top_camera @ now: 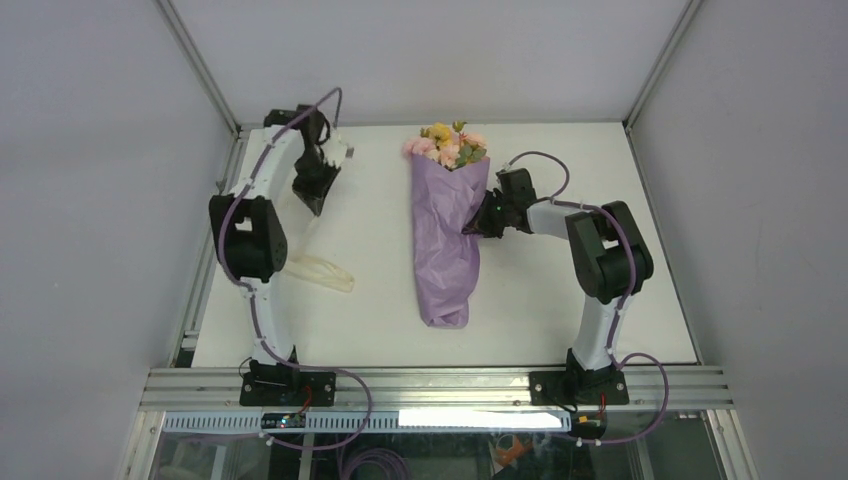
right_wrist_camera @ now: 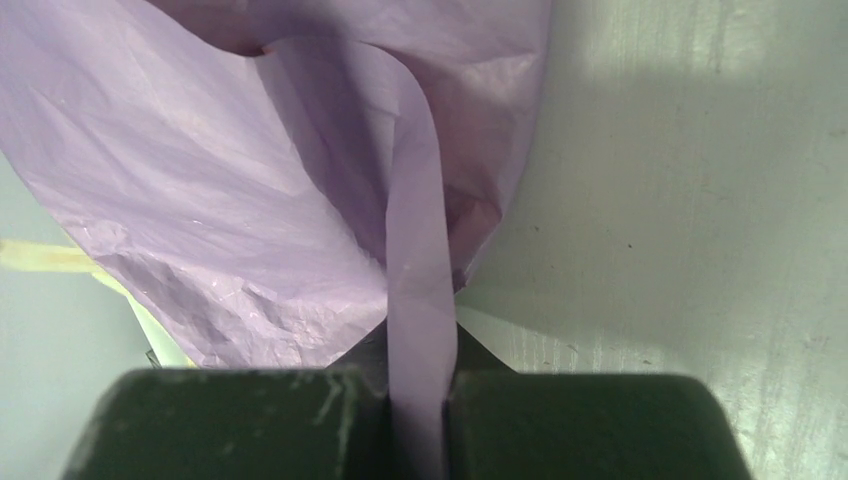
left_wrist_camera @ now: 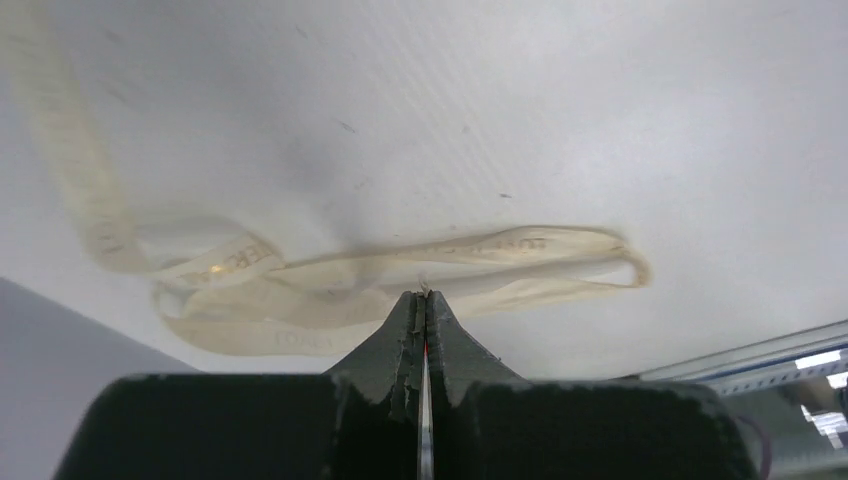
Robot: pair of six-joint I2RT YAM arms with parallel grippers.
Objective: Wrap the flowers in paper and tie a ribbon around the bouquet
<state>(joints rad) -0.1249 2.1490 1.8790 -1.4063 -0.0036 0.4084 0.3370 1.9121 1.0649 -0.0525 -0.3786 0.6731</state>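
The bouquet [top_camera: 447, 235] lies on the white table [top_camera: 560, 300], a cone of lilac paper [right_wrist_camera: 210, 190] with yellow and pink flowers [top_camera: 447, 145] poking out of its far end. My right gripper [top_camera: 478, 222] is against the cone's right side, shut on a fold of the paper [right_wrist_camera: 418, 300]. The cream ribbon [top_camera: 322, 272] lies in loose loops at the left. My left gripper [top_camera: 318, 205] is over it with its jaws pressed together [left_wrist_camera: 424, 297]. Its tips show against a strand of the ribbon [left_wrist_camera: 500, 245]. A pale wisp sits at the tips, and I cannot tell whether they hold the strand.
Grey walls stand close on the left and right of the table. An aluminium rail [top_camera: 430, 385] runs along the near edge, with both arm bases bolted to it. A strip of the ribbon shows beside the paper in the right wrist view.
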